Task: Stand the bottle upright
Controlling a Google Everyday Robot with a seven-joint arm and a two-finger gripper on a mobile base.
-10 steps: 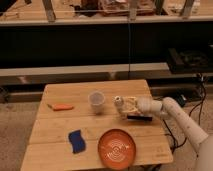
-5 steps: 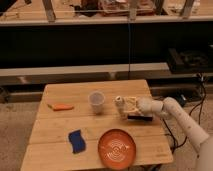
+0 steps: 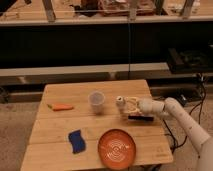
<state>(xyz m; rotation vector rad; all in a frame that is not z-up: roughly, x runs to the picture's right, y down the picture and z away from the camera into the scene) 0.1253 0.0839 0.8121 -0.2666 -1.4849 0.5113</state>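
The small pale bottle (image 3: pixel 120 104) stands upright on the wooden table (image 3: pixel 60 132), right of centre, its whitish cap on top. My gripper (image 3: pixel 125 105) reaches in from the right on its white arm (image 3: pixel 172 112). Its tip is right at the bottle, at the bottle's height. I cannot tell whether it touches the bottle.
A translucent plastic cup (image 3: pixel 96 101) stands just left of the bottle. An orange carrot-like item (image 3: pixel 62 107) lies at the left. A blue sponge (image 3: pixel 76 141) and an orange plate (image 3: pixel 117 148) lie near the front edge. The dark bar under the arm is part of my gripper.
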